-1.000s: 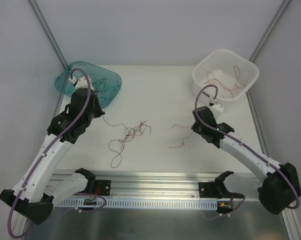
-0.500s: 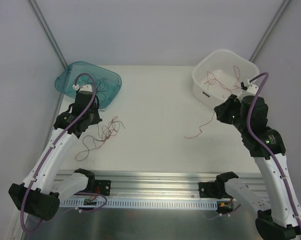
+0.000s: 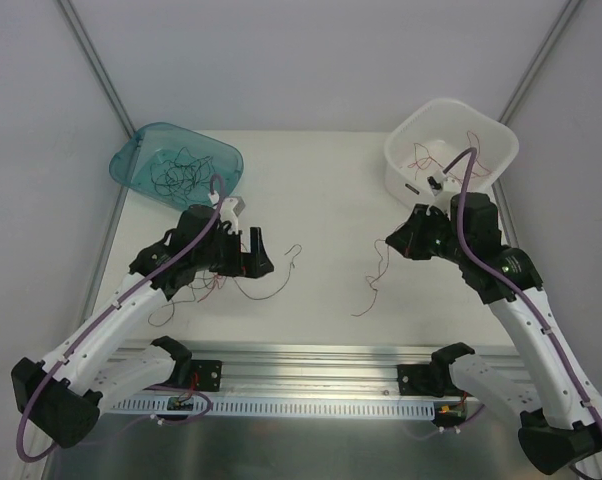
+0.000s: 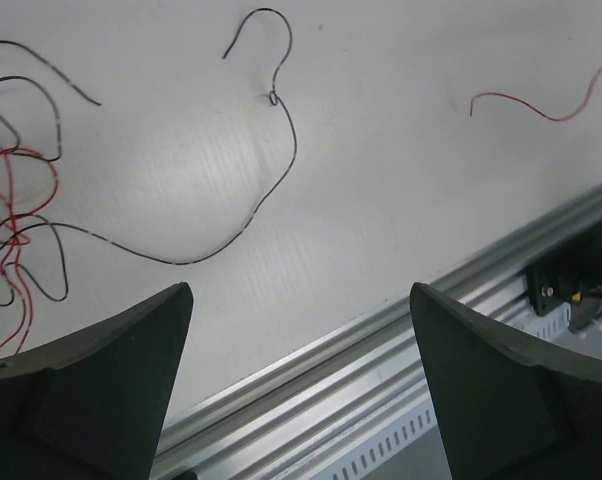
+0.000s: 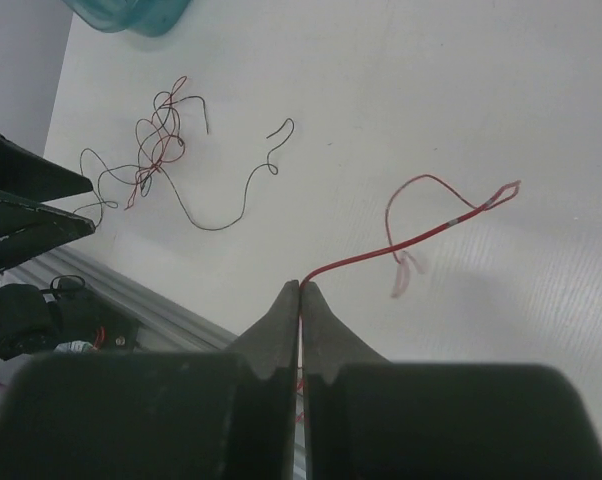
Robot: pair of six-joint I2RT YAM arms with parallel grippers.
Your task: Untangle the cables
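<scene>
The cables are thin red and black strands. A small red-and-black tangle [image 3: 207, 287] [image 5: 159, 131] lies beside and partly under my left arm. One loose black strand [image 3: 281, 264] [image 4: 271, 180] curls on the table just right of my left gripper [image 3: 260, 254] [image 4: 301, 292], which hangs open and empty above it. My right gripper [image 3: 392, 243] [image 5: 301, 286] is shut on a single red strand [image 3: 373, 283] [image 5: 433, 226] that dangles from the tips down toward the table.
A teal bin [image 3: 221, 153] at the back left holds black strands. At the back right a white bin [image 3: 491, 133] holds red strands. An aluminium rail [image 3: 311, 352] [image 4: 431, 330] runs along the table's near edge.
My left gripper has opened, dropping the tangle, and swung right from the teal bin toward the middle. My right gripper has risen, still shut on the red strand.
</scene>
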